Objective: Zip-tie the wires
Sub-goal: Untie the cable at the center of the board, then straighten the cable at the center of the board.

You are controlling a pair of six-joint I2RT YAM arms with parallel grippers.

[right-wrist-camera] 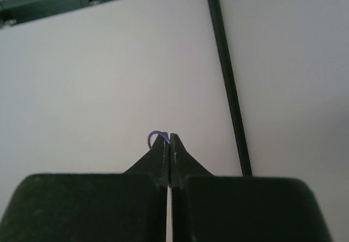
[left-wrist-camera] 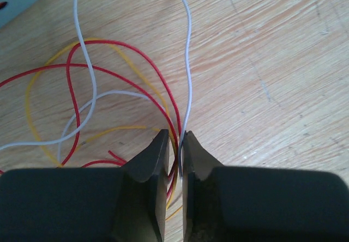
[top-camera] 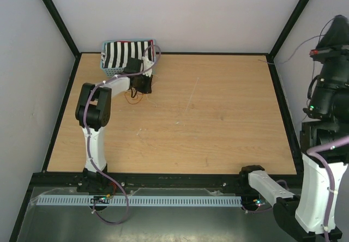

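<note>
Pinching thin red, yellow and white looping wires (left-wrist-camera: 103, 42) between its nearly touching jaws, the left claw (left-wrist-camera: 174, 139) sits low over the pale wooden counter (left-wrist-camera: 272, 62), loops spreading just ahead. The right claw (right-wrist-camera: 168, 138) is closed.

Left arm reaches forward, left hand (left-wrist-camera: 175, 135) clamped on the wires (left-wrist-camera: 67, 70). Right arm folded; right hand (right-wrist-camera: 169, 137) shut, pointing upward.

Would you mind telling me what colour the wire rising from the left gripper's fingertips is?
White; the wire shows best in the left wrist view.
</note>
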